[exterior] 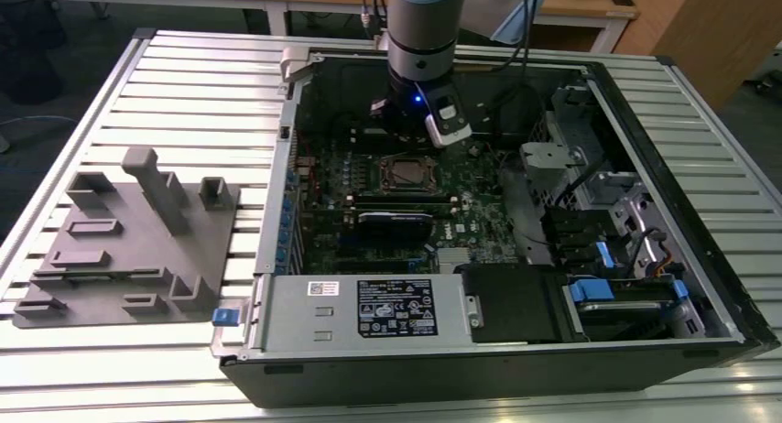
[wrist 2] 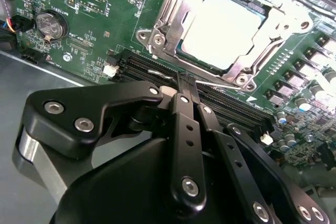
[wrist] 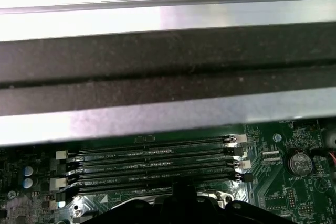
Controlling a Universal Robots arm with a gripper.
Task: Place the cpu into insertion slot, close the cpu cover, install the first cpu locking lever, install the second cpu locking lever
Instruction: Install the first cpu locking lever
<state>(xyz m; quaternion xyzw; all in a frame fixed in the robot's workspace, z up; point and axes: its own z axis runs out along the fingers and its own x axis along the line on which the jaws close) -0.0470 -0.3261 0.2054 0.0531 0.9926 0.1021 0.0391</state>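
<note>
The cpu [wrist 2: 224, 29] lies in the insertion slot [wrist 2: 157, 39], its pale metal top showing through the window of the cpu cover [wrist 2: 177, 9], which lies flat over it. A thin wire locking lever [wrist 2: 223, 84] runs along the socket edge nearest my fingers. My gripper [wrist 2: 182, 81] is shut with its black fingers pressed together. Its tips hover over the black memory slots [wrist 2: 239, 109] right beside that lever; contact cannot be told. In the exterior view the gripper [exterior: 404, 141] hangs just behind the socket [exterior: 406, 173] inside the open computer case.
The green motherboard [wrist 2: 105, 3] carries a coin battery [wrist 2: 48, 24] and capacitors. Memory slots [wrist: 152, 163] lie between the socket and the dark case wall [wrist: 168, 72]. A grey fixture block [exterior: 128, 240] sits on the slatted table at the exterior view's left. Drive bays [exterior: 611, 258] fill the case's right.
</note>
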